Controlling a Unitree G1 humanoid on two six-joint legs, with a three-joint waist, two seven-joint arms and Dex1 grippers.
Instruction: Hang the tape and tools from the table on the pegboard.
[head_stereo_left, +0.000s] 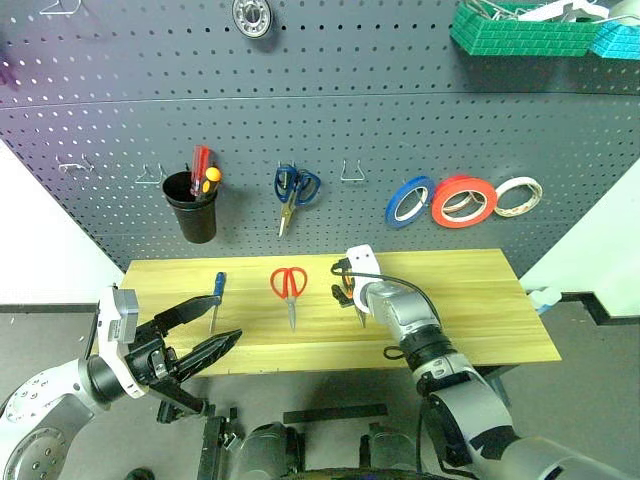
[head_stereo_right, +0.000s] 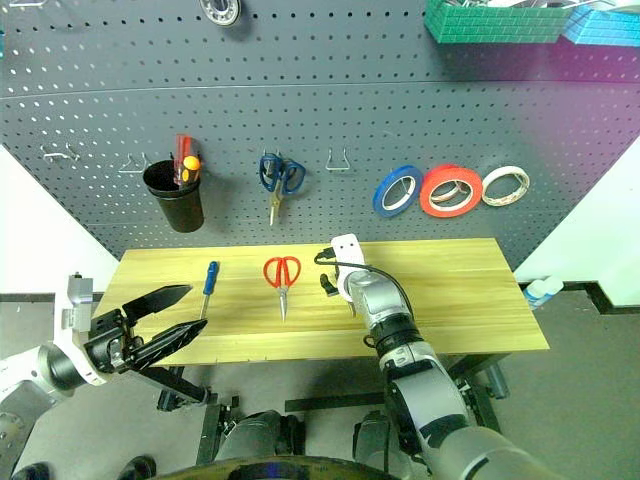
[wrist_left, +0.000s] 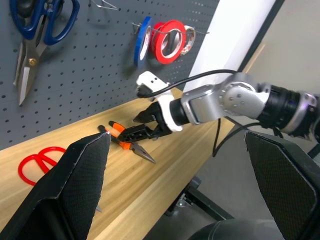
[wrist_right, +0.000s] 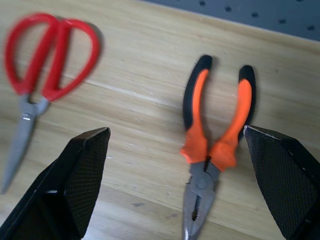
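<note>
The pegboard (head_stereo_left: 330, 150) is the biggest thing here, and the red tape (head_stereo_left: 463, 200) already hangs on it, between a blue roll (head_stereo_left: 409, 200) and a whitish roll (head_stereo_left: 518, 196). Below it stands the wooden table (head_stereo_left: 500, 310).

On the table, the red-handled scissors (head_stereo_left: 290, 290) lie near the middle. The pliers (wrist_right: 212, 135) lie just beside them toward the right edge, handles toward the back edge, nose toward the front edge. The small blue-handled screwdriver (head_stereo_left: 217, 295) lies nearer the left edge.

The right gripper (wrist_left: 145, 125) hangs over the pliers with its fingers wide apart and holds nothing. The left gripper (head_stereo_left: 200, 335) waits at the front left corner, also spread and empty.

I think the pliers are the heaviest tool here: stiff steel, not fragile. The rubber handles should give good friction, so I would grip across both handles near the joint, where the weight sits. The steel nose looks smooth and slippery.
</note>
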